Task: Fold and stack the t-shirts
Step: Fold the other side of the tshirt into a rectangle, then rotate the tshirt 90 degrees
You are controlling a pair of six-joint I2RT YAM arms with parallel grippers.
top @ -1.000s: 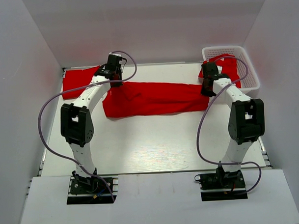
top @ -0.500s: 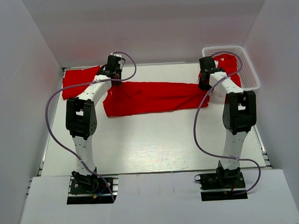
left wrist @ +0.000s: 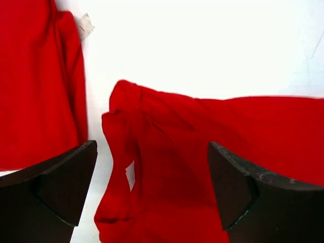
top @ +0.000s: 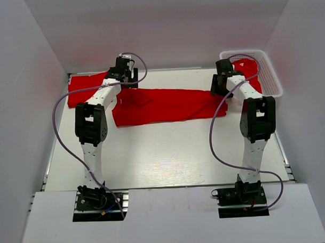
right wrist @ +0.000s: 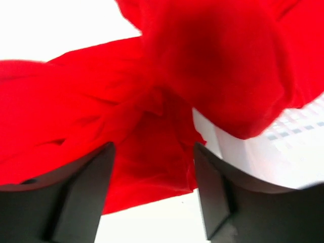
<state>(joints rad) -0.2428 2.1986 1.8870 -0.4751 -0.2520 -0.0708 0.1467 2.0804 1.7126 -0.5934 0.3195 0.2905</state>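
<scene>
A red t-shirt (top: 167,105) lies folded into a long band across the far half of the table. Its left end (left wrist: 167,152) is bunched, with a white tag showing. My left gripper (top: 130,80) hovers over that end, open (left wrist: 152,187), with the cloth lying below its jaws. Above the band's right end (right wrist: 76,101), my right gripper (top: 219,86) is also open (right wrist: 152,195) and grips nothing. A second t-shirt (top: 86,87) lies flat at the back left (left wrist: 35,76). A third (top: 251,70) hangs over the basket's rim (right wrist: 223,66).
A white mesh basket (top: 270,78) stands at the back right, its wall (right wrist: 283,152) close beside my right fingers. White walls enclose the table on three sides. Both arm bases are at the near edge.
Both grippers have opened and let go of the band's ends, which now lie on the table. Both arms have stretched farther towards the back.
</scene>
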